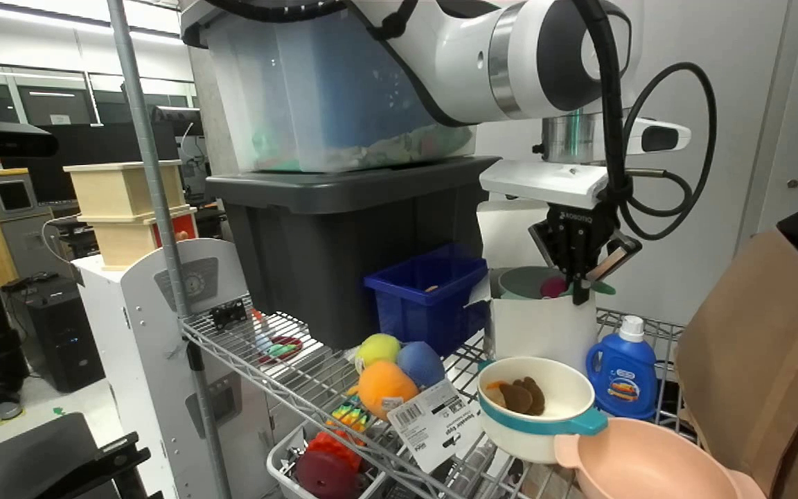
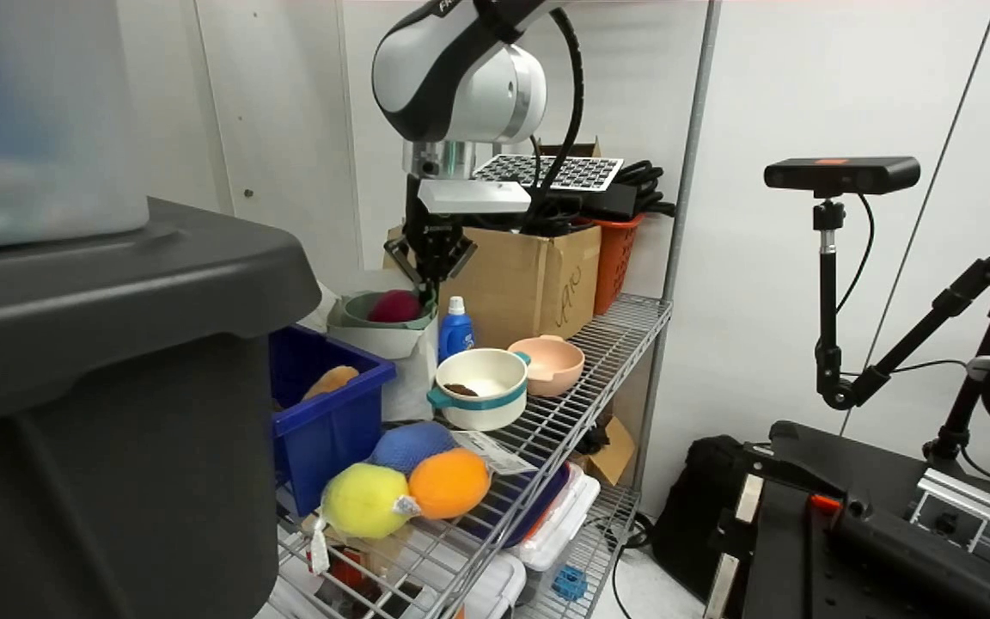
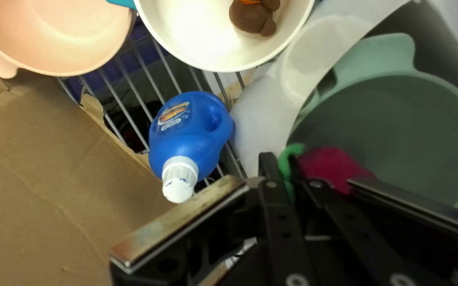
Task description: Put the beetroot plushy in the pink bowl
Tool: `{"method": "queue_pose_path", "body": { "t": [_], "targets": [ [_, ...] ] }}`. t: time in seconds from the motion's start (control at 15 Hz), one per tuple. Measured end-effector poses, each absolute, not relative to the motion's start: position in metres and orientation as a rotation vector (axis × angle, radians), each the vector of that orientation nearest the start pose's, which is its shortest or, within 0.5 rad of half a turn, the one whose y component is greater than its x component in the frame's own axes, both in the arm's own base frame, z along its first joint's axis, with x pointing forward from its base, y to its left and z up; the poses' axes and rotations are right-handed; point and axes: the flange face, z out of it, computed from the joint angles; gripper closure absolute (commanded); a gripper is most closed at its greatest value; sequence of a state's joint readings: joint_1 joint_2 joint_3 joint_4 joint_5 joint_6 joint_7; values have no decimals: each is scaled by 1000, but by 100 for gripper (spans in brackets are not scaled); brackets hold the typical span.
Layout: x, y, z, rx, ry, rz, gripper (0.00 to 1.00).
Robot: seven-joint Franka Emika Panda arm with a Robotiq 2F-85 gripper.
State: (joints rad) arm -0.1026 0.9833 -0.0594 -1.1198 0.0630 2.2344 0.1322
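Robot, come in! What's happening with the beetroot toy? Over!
Claw shut on green leaf of beetroot plushy. Plushy in or just above green bowl, not yet in pink bowl. Blue bottle stands between, maybe in the way.

And it's one beetroot plushy [image 3: 328, 165] in the claw [image 3: 282, 163], one green bowl [image 3: 408, 127] right beside it, one white bowl [image 3: 193, 31] and one pink bowl [image 3: 58, 35] further down, that's three! One blue bottle [image 3: 187, 137], three balls [image 1: 386, 384], all lower than the claw!
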Motion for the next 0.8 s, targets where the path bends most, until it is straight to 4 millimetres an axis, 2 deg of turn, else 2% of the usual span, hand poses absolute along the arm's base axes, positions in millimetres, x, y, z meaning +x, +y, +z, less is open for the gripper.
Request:
{"method": "queue_pose_path", "body": {
  "t": [0.6, 0.67, 0.73, 0.8],
  "targets": [
    [772, -108, 229, -3103, 443, -151, 98],
    [772, -108, 229, -3104, 443, -151, 68],
    [772, -108, 229, -3104, 442, -151, 67],
    [772, -108, 229, -3105, 441, -151, 60]
  ]
}}
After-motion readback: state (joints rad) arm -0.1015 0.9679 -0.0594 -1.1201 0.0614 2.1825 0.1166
